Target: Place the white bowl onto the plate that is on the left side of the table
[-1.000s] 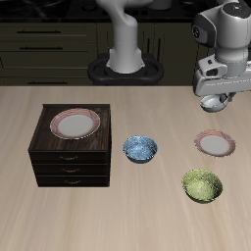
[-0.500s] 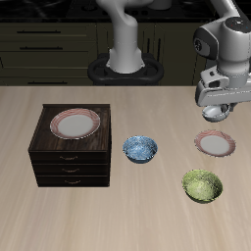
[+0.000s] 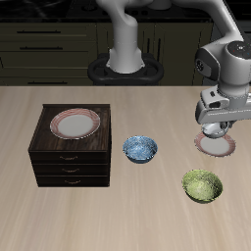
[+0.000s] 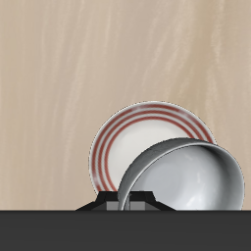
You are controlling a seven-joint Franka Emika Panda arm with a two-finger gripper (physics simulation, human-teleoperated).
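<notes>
Bench (image 3: 118, 211): pale wood-grain top; you see everything below standing on it or held above it.

Dark wooden drawer cabinet (image 3: 69, 157): low, three drawers with small pulls, standing well apart from your arm, toward the other side of the bench. A pink-rimmed plate (image 3: 75, 124) lies flat on its top.

Your arm (image 3: 231, 69): white and grey, bent over the side of the bench where the target plate lies.

Plate (image 3: 218, 147): round, shallow, dull pink-red rim, pale centre, flat on the bench directly under your pincer. In the exterior view only the back part of it is covered by the pincer and its load. In the wrist view (image 4: 147, 147) you see its ringed rim and pale middle, with part of it overlapped by the bowl.

Green bowl (image 3: 202, 185): upright on the bench, nearer the front edge than the plate, close beside it but not touching.

Blue patterned bowl (image 3: 139, 149): upright on the bench between the cabinet and the plate, just beside the cabinet.

White bowl (image 4: 186, 176): small, glossy, pale grey inside, held in your pincer over the plate. In the exterior view (image 3: 214, 130) it shows just below the fingers. You cannot tell whether it touches the plate.

Pincer (image 3: 215, 123): clamped on the white bowl's rim, pointing down.
</notes>
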